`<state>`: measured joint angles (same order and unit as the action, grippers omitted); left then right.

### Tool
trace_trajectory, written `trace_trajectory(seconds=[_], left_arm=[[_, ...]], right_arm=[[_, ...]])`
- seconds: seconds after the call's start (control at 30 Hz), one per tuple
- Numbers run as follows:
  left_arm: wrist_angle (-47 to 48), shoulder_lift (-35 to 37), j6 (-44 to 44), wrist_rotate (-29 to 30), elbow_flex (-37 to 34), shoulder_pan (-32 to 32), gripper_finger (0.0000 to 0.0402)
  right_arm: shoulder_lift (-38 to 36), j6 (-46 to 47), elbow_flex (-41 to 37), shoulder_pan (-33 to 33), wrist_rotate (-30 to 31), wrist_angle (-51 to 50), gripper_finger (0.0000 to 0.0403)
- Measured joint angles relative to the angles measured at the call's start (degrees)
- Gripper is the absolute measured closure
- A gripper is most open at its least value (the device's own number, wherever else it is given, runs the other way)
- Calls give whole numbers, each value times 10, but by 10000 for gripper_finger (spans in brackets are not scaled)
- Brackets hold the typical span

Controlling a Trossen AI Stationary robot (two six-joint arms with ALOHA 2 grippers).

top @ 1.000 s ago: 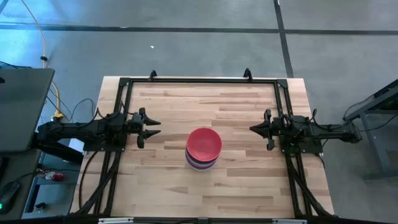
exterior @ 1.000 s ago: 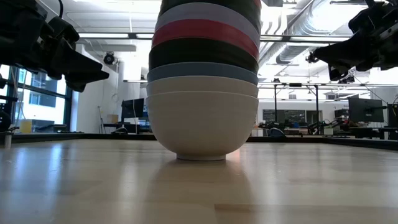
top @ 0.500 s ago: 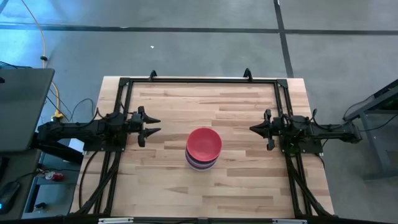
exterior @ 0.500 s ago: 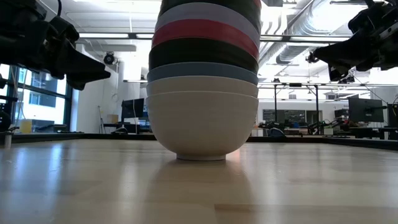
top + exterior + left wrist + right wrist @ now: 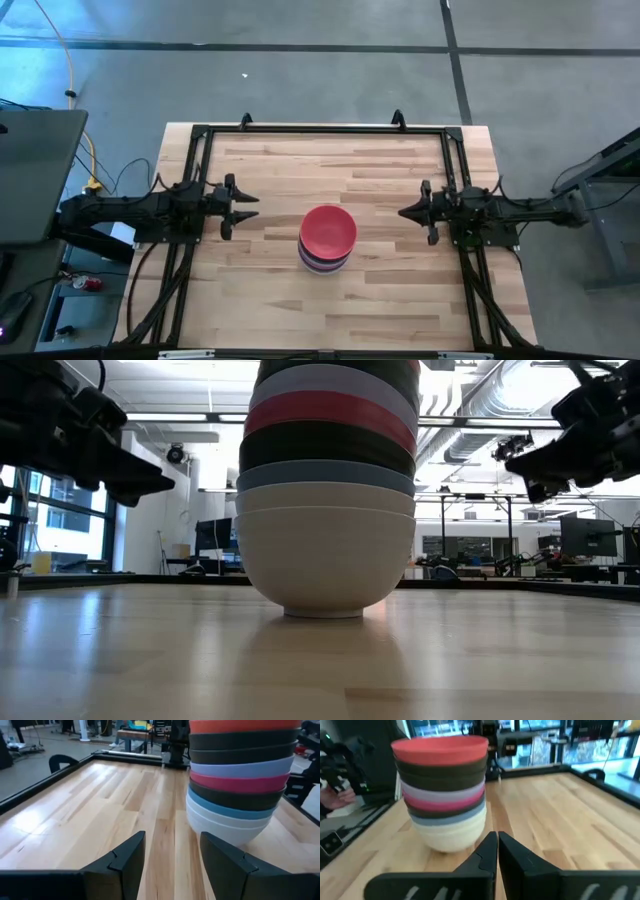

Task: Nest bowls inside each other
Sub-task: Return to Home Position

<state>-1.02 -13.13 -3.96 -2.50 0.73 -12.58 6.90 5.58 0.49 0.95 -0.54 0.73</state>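
Note:
The bowls point(image 5: 327, 238) stand nested in one stack at the table's middle, a red one on top. Below it the left wrist view shows black, lavender, magenta, black, blue and white bowls point(image 5: 239, 775). The lowest white bowl point(image 5: 325, 560) rests by its foot on the wood. My left gripper point(image 5: 250, 207) hovers open to the left of the stack, pointing at it, with nothing between its fingers point(image 5: 172, 862). My right gripper point(image 5: 403, 212) hovers shut to the right of the stack, also pointing at it point(image 5: 497, 851). Both are clear of the bowls.
A black frame rail point(image 5: 320, 128) runs along the table's far edge and down both sides past the arm bases. Bare wood lies in front of and behind the stack. A dark screen point(image 5: 35, 170) stands off the table's left.
My right gripper has tipped down a little and its tip has sunk slightly, still shut. The stack of bowls has stayed where it was.

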Motion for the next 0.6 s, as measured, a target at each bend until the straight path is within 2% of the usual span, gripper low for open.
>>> trace_trajectory(seconds=[0.27, 0.6], left_arm=[[0, -18, -8, 6, 0, 0, 222], [0, -18, -8, 6, 0, 0, 222]], right_arm=[[23, 12, 0, 0, -4, 14, 396], [20, -11, 0, 0, -66, 69, 396]])
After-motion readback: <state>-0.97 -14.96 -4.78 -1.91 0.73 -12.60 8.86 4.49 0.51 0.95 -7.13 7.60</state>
